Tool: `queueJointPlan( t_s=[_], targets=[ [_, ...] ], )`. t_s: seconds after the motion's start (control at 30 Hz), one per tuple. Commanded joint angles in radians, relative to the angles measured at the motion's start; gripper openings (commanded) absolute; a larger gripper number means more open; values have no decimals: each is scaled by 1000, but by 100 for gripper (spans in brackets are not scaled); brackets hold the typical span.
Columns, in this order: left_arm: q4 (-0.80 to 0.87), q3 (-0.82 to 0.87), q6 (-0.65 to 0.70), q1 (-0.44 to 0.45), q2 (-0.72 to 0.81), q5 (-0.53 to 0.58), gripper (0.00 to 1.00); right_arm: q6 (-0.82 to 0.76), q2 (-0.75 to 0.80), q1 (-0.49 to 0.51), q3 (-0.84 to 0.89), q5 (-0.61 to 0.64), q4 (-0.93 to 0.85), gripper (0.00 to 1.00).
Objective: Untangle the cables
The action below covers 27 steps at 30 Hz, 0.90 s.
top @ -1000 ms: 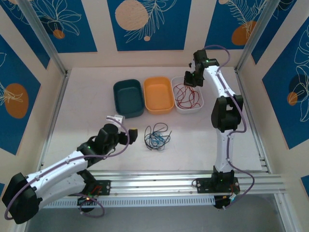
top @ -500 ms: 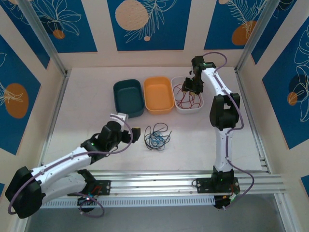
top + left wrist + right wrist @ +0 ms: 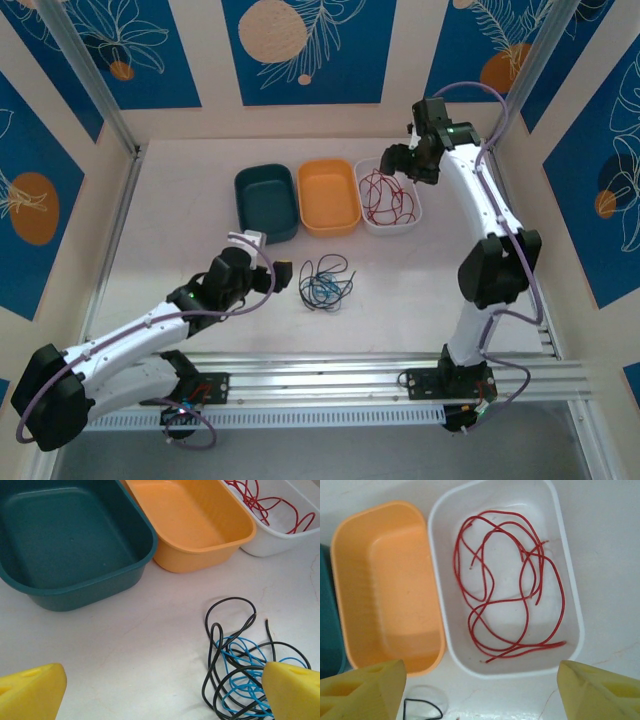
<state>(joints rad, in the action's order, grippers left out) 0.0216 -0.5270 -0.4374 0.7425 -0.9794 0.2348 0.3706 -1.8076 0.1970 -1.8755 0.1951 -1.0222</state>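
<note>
Just released: right gripper [image 3: 480, 687] wide, empty above white bin [image 3: 570, 580], red cable [image 3: 525, 651] inside. Remaining: black-blue tangle [image 3: 240, 680]; left gripper [image 3: 160, 685] wide, empty

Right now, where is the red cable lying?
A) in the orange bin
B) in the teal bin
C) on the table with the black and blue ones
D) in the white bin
D: the red cable lies in loose loops inside the white bin, while the black and blue cables sit tangled together on the table.
</note>
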Motion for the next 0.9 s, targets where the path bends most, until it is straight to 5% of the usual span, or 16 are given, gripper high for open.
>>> queueJointPlan(
  t_s=[0.0, 0.47, 0.87],
  targets=[
    [6, -38, -38, -14, -13, -20, 100, 22, 88, 44, 79, 50, 21, 79],
    [-114, -2, -210, -118, -145, -215, 100, 159, 393, 306, 516, 14, 182, 67],
    [-246, -7, -219, -129, -318, -384, 80, 295, 282, 410, 689, -73, 230, 54]
  ],
)
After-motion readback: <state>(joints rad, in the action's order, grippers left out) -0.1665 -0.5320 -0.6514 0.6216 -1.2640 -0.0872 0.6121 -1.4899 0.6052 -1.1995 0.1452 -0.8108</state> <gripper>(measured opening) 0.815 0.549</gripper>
